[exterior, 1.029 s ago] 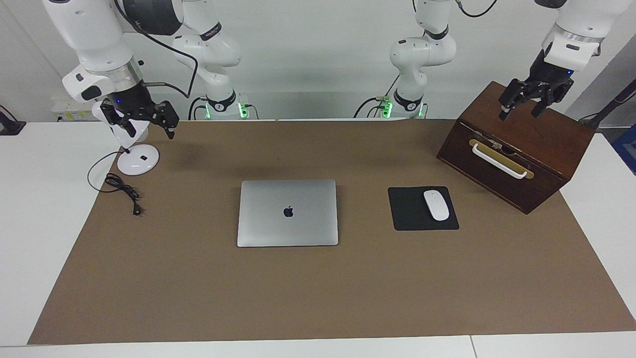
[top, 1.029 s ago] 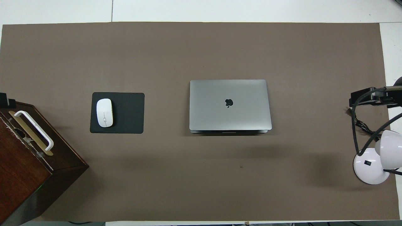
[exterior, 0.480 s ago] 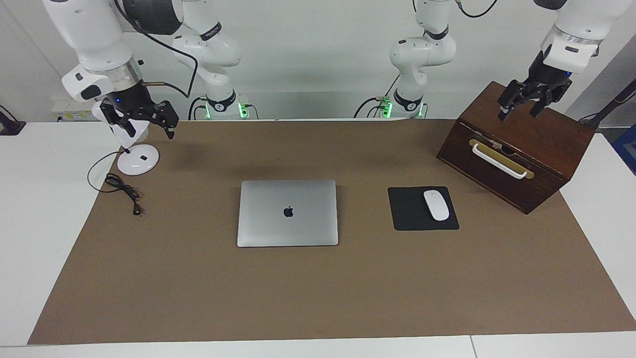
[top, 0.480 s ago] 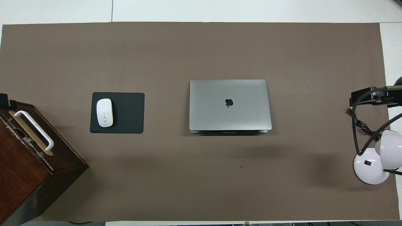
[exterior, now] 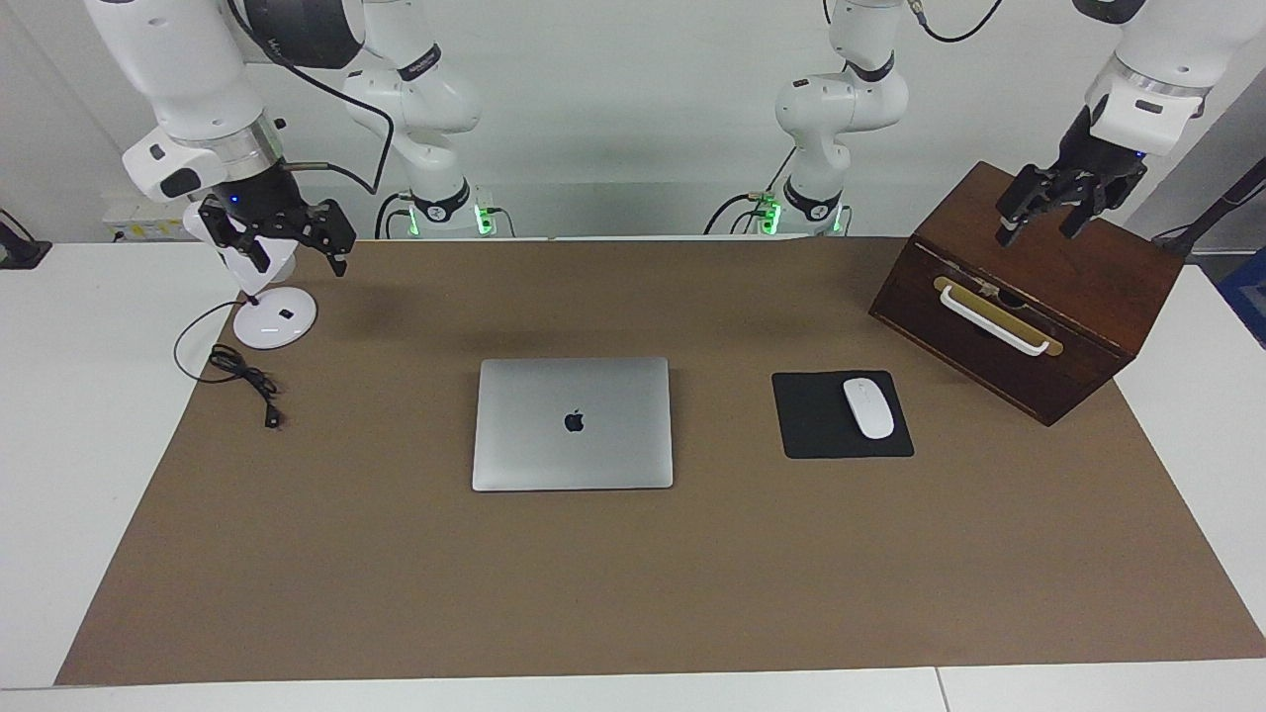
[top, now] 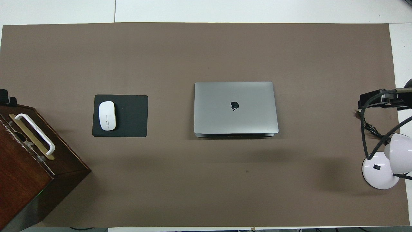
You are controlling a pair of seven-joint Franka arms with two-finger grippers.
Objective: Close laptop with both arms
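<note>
With its lid already flat on its base, the laptop [exterior: 573,423] lies at the middle of the brown mat [exterior: 633,593], beside the black mouse pad [exterior: 841,415] that carries a white mouse [exterior: 867,406]. From my remote desk I see both hands empty with fingers spread: the right gripper [exterior: 281,237] over the white lamp [exterior: 274,314], the left gripper [exterior: 1054,203] over the wooden box [exterior: 1029,287]. I judge the risk lies in retreat: a low swing could knock the lamp over or strike the box.
</note>
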